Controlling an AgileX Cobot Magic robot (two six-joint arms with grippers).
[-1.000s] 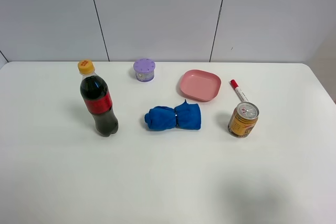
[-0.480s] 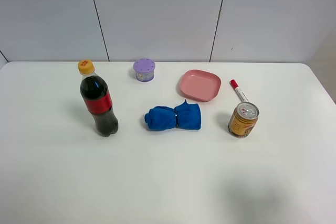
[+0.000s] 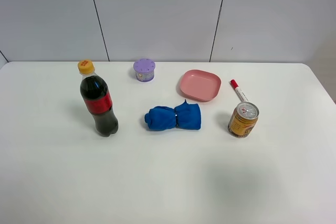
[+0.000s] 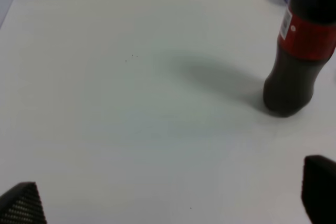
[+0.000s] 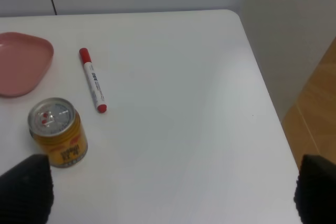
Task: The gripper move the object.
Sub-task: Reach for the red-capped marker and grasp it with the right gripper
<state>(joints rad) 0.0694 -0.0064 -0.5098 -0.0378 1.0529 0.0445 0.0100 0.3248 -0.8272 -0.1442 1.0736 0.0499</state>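
The white marker pen with a red cap [image 3: 239, 91] lies on the table at the back right, to the right of the pink plate and behind the gold can [image 3: 243, 119]. In the right wrist view the pen [image 5: 93, 80] lies flat just beyond the can [image 5: 56, 132]. My right gripper [image 5: 170, 192] is open and empty, with its fingertips [image 5: 26, 187] wide apart, on the near side of the can. My left gripper [image 4: 168, 198] is open and empty over bare table near the cola bottle [image 4: 299, 51]. Neither gripper shows in the exterior high view.
A cola bottle [image 3: 98, 99] stands at the left. A blue rolled cloth [image 3: 174, 116] lies mid-table. A pink plate [image 3: 200, 85] and a purple round container [image 3: 144, 70] sit at the back. The table's right edge [image 5: 262, 82] drops to a wooden floor.
No object has moved. A faint shadow on the front of the table has shifted a little to the left.
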